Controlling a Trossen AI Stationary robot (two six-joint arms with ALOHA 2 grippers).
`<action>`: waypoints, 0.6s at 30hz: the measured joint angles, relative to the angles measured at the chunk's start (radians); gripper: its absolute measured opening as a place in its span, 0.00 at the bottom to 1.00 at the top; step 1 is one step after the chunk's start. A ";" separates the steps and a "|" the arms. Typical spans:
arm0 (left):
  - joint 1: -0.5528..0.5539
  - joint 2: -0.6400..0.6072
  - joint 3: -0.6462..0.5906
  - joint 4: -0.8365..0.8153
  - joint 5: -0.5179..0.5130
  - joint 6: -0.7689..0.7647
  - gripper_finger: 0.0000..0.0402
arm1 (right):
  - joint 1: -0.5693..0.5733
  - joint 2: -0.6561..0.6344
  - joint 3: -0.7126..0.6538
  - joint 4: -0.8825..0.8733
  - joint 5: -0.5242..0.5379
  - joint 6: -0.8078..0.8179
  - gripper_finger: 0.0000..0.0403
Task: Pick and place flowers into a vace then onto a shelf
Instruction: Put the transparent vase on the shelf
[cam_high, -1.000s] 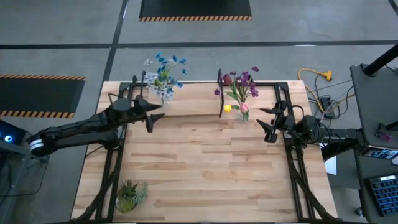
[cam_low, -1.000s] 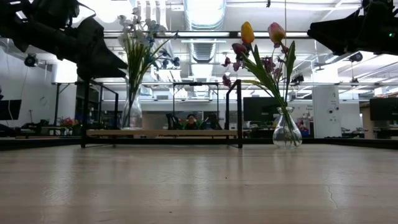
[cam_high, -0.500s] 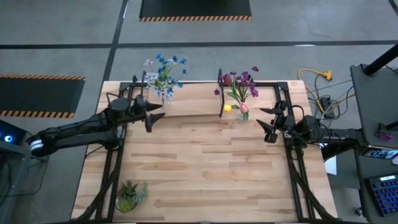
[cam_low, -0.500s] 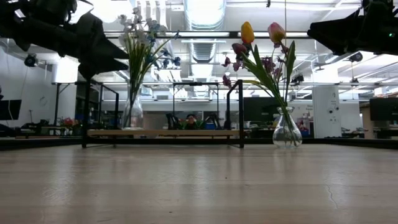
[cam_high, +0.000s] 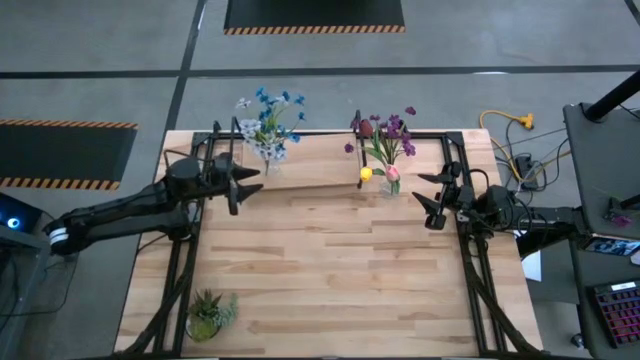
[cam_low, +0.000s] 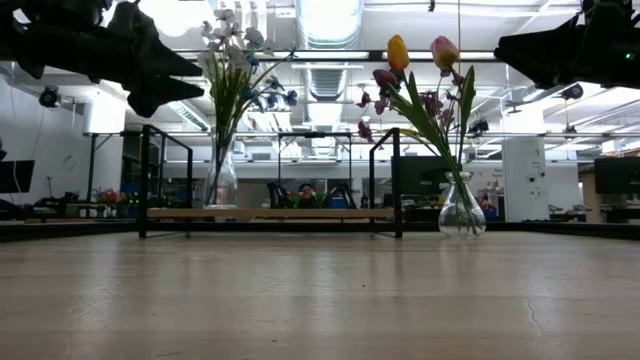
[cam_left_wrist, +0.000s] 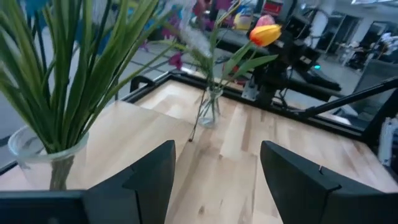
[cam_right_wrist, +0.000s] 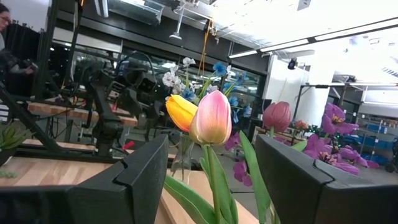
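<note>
The shelf (cam_high: 310, 178) stands along the table's far edge. On its left end stands a glass vase (cam_low: 221, 185) holding blue and white flowers (cam_high: 266, 125). A second glass vase (cam_low: 461, 205), with purple, yellow and pink flowers (cam_high: 385, 135), stands on the tabletop just right of the shelf. My left gripper (cam_high: 240, 186) hovers open near the shelf's left end, beside the blue flowers (cam_left_wrist: 62, 68) and above the plank, touching nothing. My right gripper (cam_high: 428, 205) hangs open to the right of the second vase, with the tulips (cam_right_wrist: 208, 118) in front of it.
A small spiky potted plant (cam_high: 208, 315) sits at the table's near left corner. Black frame rails (cam_high: 180, 270) (cam_high: 480, 280) run along both sides. The middle of the tabletop (cam_high: 320, 260) is bare wood. A person (cam_low: 305, 193) sits in the room far behind.
My left gripper has risen and drawn back a little toward the table's left edge, tipping up toward level, and has stayed open. The shelf, with the blue-flower vase on it, has slid a little toward the table's right.
</note>
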 joint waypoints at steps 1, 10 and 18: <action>0.000 -0.011 0.000 -0.002 0.008 0.000 0.55 | 0.000 0.000 0.000 0.000 0.000 0.000 0.58; -0.020 -0.038 -0.064 0.099 0.240 0.114 0.55 | 0.000 0.000 0.000 0.000 0.000 0.000 0.58; -0.022 -0.039 -0.246 0.419 0.119 0.117 0.47 | 0.000 0.000 0.000 -0.001 0.000 0.010 0.58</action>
